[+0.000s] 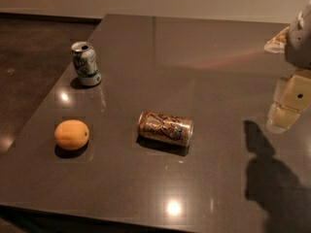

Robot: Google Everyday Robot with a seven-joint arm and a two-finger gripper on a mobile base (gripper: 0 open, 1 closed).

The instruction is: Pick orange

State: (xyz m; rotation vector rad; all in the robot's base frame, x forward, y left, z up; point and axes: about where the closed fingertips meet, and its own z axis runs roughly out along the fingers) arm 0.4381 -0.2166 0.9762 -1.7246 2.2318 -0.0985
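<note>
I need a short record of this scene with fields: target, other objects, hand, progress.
target: orange, on the table near its left edge, untouched
can one: green-white can, upright, behind the orange
can two: orange-brown can, on its side, right of the orange, apart from it
robot: hand at the right edge of view, above the table, far from the orange
progress: orange not yet picked

One elevated view, looking down across the table (pixel 204 57), fairly near, pincer (pixel 284 115) at right edge

Green can (pixel 86 63) upright, patterned can (pixel 165 128) toppled, on table (pixel 194 57).
</note>
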